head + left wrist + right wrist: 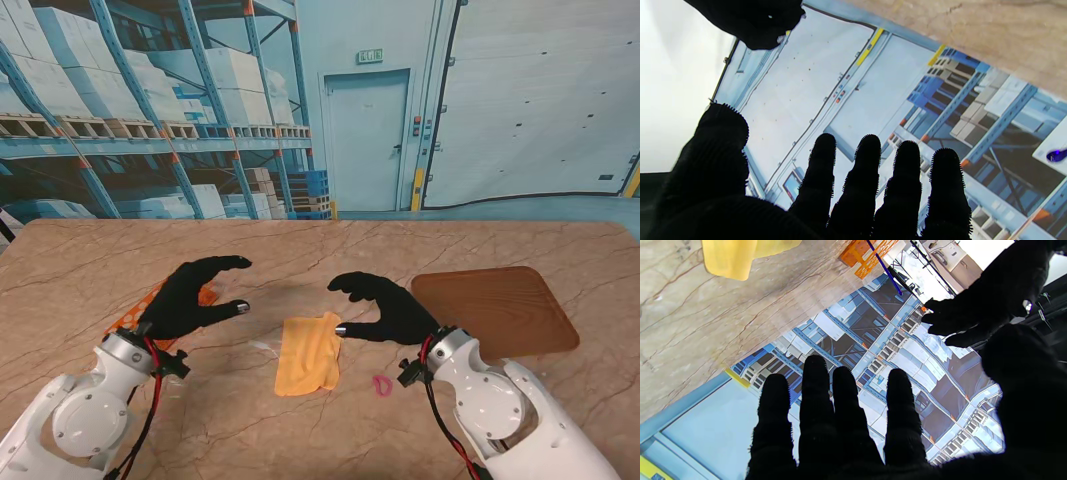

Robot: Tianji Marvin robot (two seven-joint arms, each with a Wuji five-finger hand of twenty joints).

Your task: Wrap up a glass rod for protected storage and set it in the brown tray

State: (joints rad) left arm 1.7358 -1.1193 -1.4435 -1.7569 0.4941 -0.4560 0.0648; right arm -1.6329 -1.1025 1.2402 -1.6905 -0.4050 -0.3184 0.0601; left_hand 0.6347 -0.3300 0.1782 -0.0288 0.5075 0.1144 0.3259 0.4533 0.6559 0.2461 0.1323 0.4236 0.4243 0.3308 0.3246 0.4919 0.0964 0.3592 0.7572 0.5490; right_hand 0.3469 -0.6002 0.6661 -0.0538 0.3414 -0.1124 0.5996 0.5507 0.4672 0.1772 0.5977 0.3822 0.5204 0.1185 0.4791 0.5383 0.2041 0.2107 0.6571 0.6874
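Fingers on both black-gloved hands are spread and curved, with nothing between them. From the stand's view, the left hand (193, 297) hovers over the marble-patterned table (90, 270), thumb toward the middle and fingers (222, 264) reaching farther from me; its wrist view shows four fingers (870, 173) held side by side and the thumb apart, gripping nothing. Partly under that hand lies an orange perforated rack (148, 303), seen in the right wrist view as an orange grid (867, 255).

Right of it, in the middle of the table, lies a crumpled yellow cloth (308, 352). A faint clear streak just left of the cloth may be the glass rod (262, 346), but it is too faint to be sure. A small pink rubber band (382, 385) lies to the right of the cloth, nearer to me.

Next comes the right hand (385, 305), palm turned toward the left hand, its thumb tip well above the table, overlapping the cloth's right edge in the stand's view; it holds nothing. Farthest right sits the brown tray (500, 310), flat on the table, just beside the right wrist.
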